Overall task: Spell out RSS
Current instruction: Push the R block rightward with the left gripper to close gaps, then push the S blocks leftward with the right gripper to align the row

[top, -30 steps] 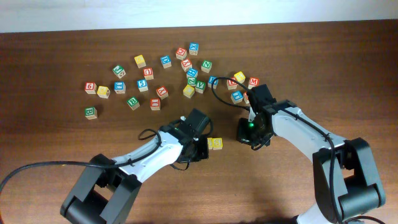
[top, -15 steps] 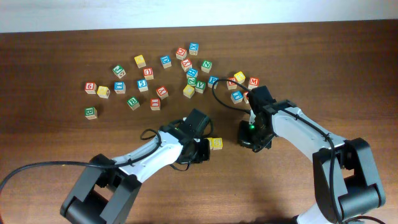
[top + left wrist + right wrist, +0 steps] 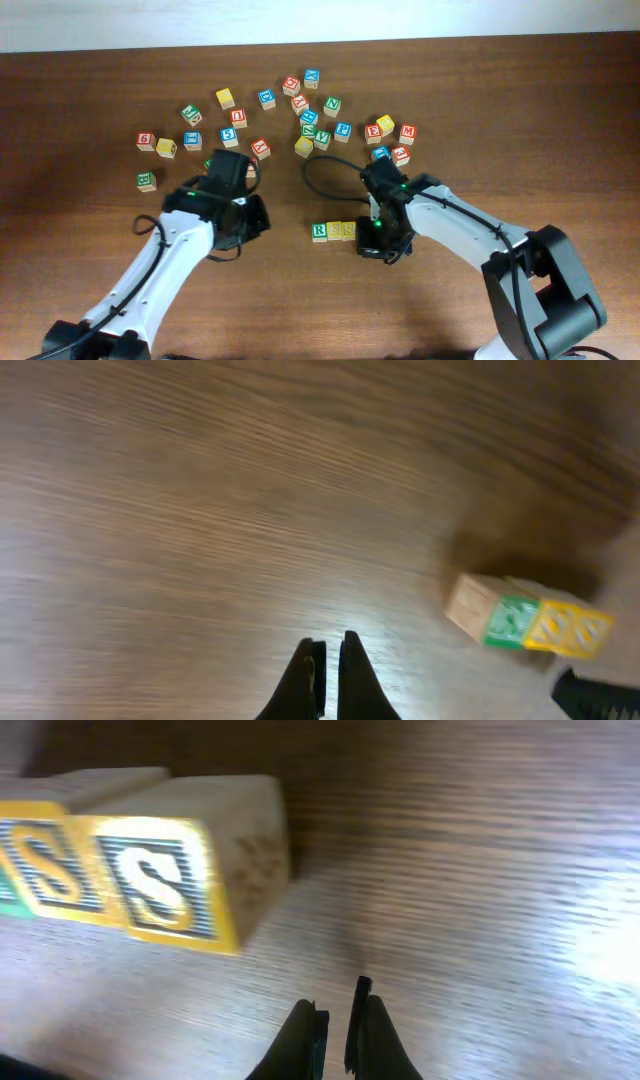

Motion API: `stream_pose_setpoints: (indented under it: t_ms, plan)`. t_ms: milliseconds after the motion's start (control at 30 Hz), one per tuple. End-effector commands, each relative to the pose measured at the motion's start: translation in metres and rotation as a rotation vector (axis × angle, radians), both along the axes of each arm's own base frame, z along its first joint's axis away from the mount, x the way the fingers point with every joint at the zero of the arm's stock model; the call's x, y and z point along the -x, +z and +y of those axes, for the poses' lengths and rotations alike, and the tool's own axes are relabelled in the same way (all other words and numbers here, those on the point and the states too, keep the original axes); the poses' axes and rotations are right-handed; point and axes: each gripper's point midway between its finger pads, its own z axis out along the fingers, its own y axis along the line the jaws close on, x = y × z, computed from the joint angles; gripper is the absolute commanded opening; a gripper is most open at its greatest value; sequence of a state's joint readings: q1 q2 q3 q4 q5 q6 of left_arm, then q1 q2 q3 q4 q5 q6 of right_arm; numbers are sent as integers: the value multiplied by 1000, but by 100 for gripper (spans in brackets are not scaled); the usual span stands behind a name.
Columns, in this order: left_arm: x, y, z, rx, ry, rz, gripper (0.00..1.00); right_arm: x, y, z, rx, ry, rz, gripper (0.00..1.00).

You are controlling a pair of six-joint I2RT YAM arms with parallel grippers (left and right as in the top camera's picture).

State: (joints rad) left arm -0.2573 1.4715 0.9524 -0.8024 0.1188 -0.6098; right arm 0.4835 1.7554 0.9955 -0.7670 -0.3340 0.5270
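Sits in a tight row near the middle of the table point(image 3: 450, 100), below the scatter of spare blocks point(image 3: 320, 140): green R block point(image 3: 319, 232), then first S block point(image 3: 335, 231), then second S block point(image 3: 348, 231), sides touching. Reads R, S, S from the overhead view, so looks spelled out. Could yet be spoiled from the right, with the right gripper point(image 3: 374, 243) moving just beside the second S block: any sideways sweep or low withdrawal toward the row would likely nudge that end block, skew it, or open a gap. Safer lifted straight up, or drawn off to the right, before swinging anywhere. Shows in the right wrist view with jaws pressed almost together on nothing, tips low over bare wood, end block up and to their left. Much less risk from the other side: left gripper point(image 3: 252, 215) well apart from the row, pointed toward it, jaws likewise all but closed and empty, arm folded back toward the near-left corner.
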Motion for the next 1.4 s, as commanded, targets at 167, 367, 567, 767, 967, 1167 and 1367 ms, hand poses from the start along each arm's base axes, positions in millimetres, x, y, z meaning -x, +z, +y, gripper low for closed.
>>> stream_pose_setpoints:
  t_ms: [167, 367, 567, 767, 967, 1167, 1367]
  plan:
    - [-2, -1, 67, -73, 184, 31, 0, -5, -2, 21, -29, 41, -61, 4]
    - [-1, -2, 67, -74, 181, 36, 0, -10, -1, 23, -37, 23, -80, 4]
    - [-1, -2, 67, -74, 181, 36, 0, -14, -1, 25, -44, 23, -93, 4]
    - [-1, -2, 67, -74, 181, 36, 0, -14, -1, 26, -47, 23, -97, 4]
    - [-1, -2, 67, -74, 181, 37, 0, -17, 0, 27, -52, 23, -106, 4]
    - [-1, -2, 67, -74, 181, 37, 0, -17, 0, 27, -54, 23, -109, 4]
    - [-1, -2, 65, -74, 176, 37, 0, -17, 0, 27, -54, 23, -108, 4]
